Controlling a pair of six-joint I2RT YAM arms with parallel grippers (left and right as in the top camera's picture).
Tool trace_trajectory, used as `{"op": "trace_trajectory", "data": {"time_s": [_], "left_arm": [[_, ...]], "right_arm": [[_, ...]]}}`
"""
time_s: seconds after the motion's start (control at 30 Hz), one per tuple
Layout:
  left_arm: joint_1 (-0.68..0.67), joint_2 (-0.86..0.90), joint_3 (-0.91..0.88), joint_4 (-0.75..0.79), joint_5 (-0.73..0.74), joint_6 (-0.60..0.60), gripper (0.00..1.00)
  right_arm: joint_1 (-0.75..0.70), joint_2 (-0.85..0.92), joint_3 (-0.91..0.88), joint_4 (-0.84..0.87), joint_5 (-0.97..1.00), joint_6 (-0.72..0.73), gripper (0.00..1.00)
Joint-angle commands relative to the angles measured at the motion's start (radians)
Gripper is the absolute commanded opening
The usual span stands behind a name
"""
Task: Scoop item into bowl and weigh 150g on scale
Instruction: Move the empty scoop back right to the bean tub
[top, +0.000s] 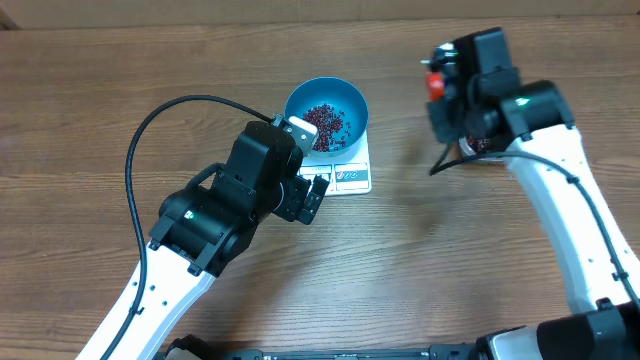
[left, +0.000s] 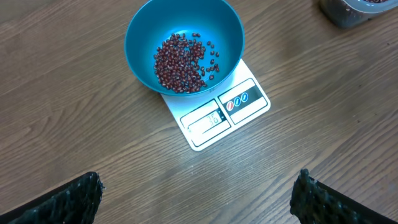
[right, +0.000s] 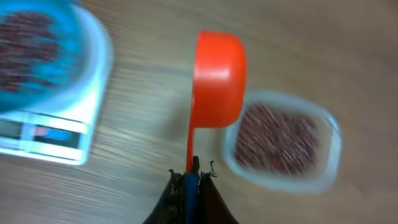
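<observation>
Round, smooth blue bowl (left: 140, 43) holding a pile of small oval red-brown beans (left: 183, 62), seated on the flat white scale (left: 217, 118), ahead of the left gripper (left: 199, 199), jaws spread wide, empty. Right gripper (right: 191, 180) clenched on the thin handle of an orange plastic scoop (right: 217, 81); its blurred wrist view shows a clear tub (right: 333, 134) of beans ahead-right, mostly hidden overhead.

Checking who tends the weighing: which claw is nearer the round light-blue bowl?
Left. The left claw hangs open just short of the round light-blue bowl; the right claw, holding an orange plastic scoop, is far to its right.
</observation>
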Motion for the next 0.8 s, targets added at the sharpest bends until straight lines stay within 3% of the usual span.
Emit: {"op": "trace_trajectory", "data": {"time_s": [0.0,0.27,0.77], "left_arm": [[0.006,0.003,0.016,0.002,0.012,0.019,1.0],[0.006,0.003,0.016,0.002,0.012,0.019,1.0],[0.006,0.003,0.016,0.002,0.012,0.019,1.0]], "right_arm": [[-0.085,-0.01,0.02,-0.029,0.061,0.042,0.04],[-0.211,0.024,0.019,-0.07,0.104,0.037,0.04],[-0.22,0.212,0.018,-0.091,0.26,0.037,0.04]]}}
